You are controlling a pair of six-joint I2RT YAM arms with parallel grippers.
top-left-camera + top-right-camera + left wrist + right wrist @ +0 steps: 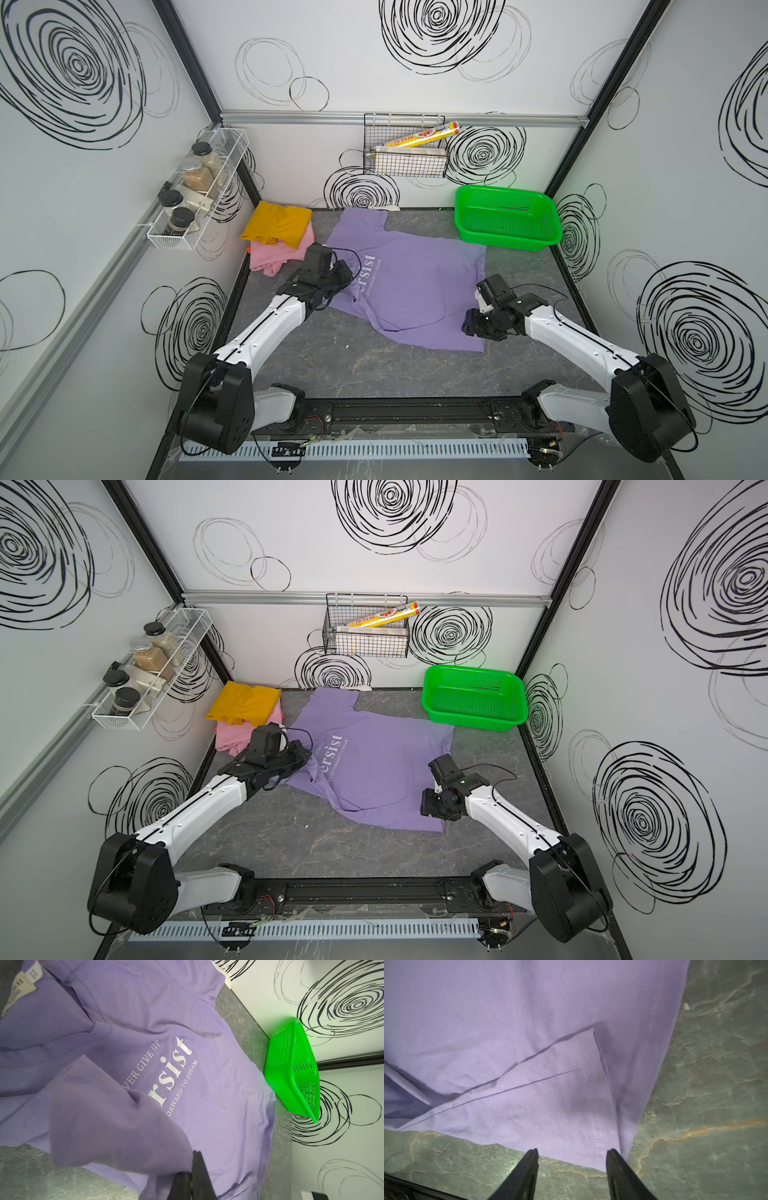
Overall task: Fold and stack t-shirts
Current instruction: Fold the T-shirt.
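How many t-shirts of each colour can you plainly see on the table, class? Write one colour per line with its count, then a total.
Purple t-shirt: 1
Yellow t-shirt: 1
Pink t-shirt: 1
Total: 3

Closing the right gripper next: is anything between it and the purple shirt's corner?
Nothing visible. In the right wrist view, the right gripper has its jaws apart either side of the lavender t-shirt hem corner, with only bare table beside it.

stack (278,226) left of shirt (419,291), basket (511,243) right
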